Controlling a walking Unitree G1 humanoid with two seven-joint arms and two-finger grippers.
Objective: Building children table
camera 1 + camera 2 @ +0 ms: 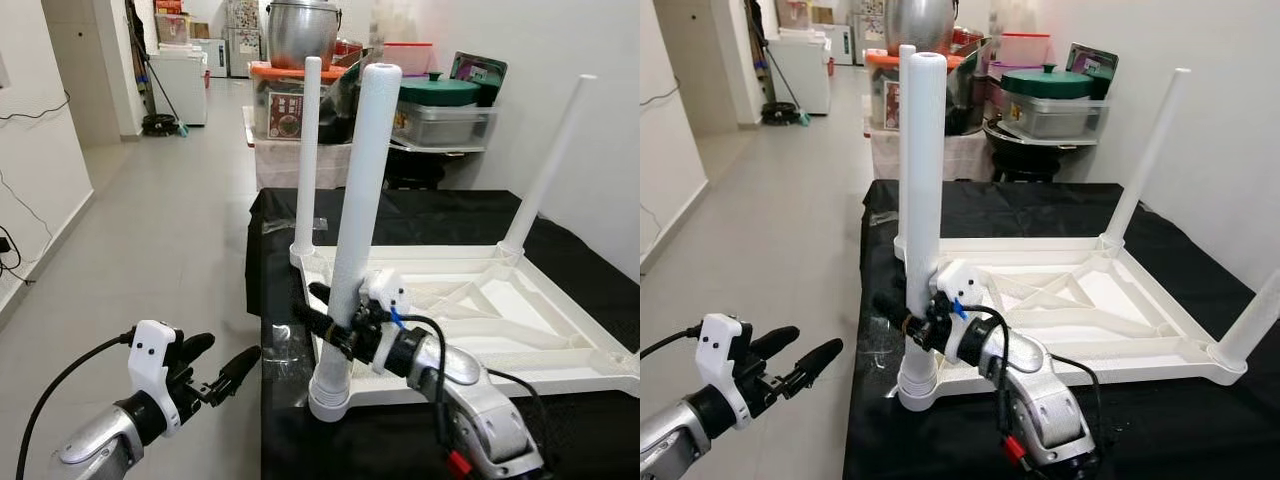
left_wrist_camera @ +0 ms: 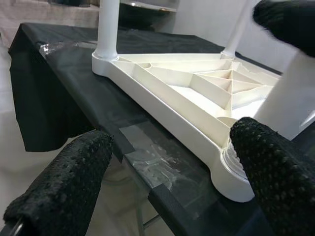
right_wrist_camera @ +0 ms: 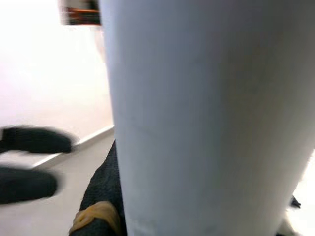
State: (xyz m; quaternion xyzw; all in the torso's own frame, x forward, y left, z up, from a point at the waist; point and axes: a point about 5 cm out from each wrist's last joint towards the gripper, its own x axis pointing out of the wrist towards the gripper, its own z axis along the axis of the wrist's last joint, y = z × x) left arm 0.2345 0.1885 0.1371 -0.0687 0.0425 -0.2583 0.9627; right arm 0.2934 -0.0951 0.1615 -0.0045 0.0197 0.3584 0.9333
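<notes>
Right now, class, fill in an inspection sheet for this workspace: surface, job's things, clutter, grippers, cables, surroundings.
Surface: black-covered table, a clear tape patch at its left edge.
Job's things: white tabletop lying upside down; near-corner leg upright in its socket; three more legs standing in other corners.
Clutter: nothing seen on the table.
Grippers: right gripper shut on the near-corner leg, low down; left gripper open, off the table's edge over the floor.
Cables: black cables along both forearms; wires down the left wall.
Surroundings: tiled floor; pots and storage boxes behind the table.
</notes>
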